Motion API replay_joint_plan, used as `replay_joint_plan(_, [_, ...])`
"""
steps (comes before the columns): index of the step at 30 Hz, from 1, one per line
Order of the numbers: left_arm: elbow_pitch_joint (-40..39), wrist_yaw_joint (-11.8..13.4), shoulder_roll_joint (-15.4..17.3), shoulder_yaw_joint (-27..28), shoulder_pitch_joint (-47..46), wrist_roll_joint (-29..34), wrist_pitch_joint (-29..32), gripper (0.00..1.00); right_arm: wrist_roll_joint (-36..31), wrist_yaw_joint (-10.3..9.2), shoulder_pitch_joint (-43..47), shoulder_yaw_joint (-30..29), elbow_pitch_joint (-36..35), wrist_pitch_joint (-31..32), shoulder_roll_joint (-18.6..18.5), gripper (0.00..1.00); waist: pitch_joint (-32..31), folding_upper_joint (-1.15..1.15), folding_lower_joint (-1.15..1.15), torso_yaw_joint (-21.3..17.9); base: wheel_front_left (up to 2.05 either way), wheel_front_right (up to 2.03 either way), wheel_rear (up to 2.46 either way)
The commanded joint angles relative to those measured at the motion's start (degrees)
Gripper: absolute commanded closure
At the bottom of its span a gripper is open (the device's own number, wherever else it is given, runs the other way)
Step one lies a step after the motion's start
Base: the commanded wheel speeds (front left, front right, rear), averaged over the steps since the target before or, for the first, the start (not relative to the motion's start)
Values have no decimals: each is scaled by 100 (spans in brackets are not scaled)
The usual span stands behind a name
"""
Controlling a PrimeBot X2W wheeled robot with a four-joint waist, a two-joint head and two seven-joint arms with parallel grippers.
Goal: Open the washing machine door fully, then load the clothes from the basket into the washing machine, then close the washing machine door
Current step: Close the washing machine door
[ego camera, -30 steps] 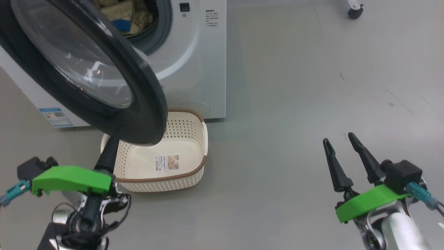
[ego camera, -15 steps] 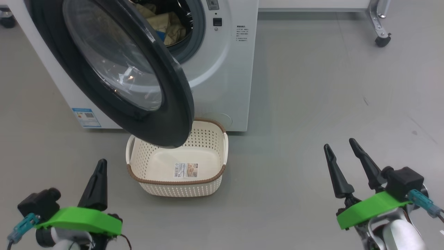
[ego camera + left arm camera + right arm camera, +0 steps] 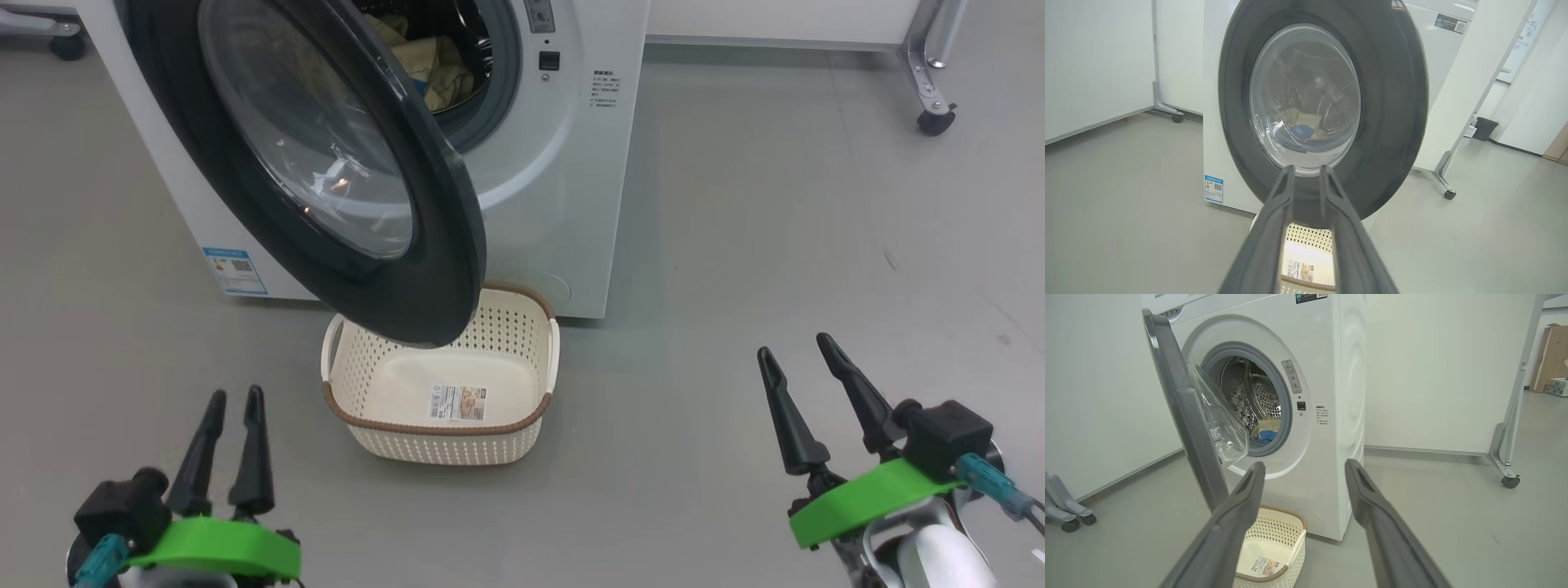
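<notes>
Head view: your left claw (image 3: 235,394), fingers narrowly apart, holding nothing; your right claw (image 3: 793,345), spread wide; basket (image 3: 433,426) on the floor against the washing machine (image 3: 563,204), beneath the part-open washing machine door (image 3: 433,269). Left wrist view: clothes (image 3: 1300,122) seen through its glass. Right wrist view: clothes in the drum (image 3: 1249,396).

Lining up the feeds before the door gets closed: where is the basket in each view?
Head view: the basket sits low centre on the floor, its far end under the lower edge of the washing machine door.
Left wrist view: bottom edge, centre, just below the door.
Right wrist view: bottom, left of centre, at the foot of the washing machine.
Shared landmark: the door's black rim, hanging just above the basket.
</notes>
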Motion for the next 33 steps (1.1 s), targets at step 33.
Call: replay_joint_plan(33, [173, -20, -58, -24, -152, 380, -80, 0, 22, 0, -214, 49, -87, -56, -9, 0, 41, 0, 0, 68, 0, 0, 0])
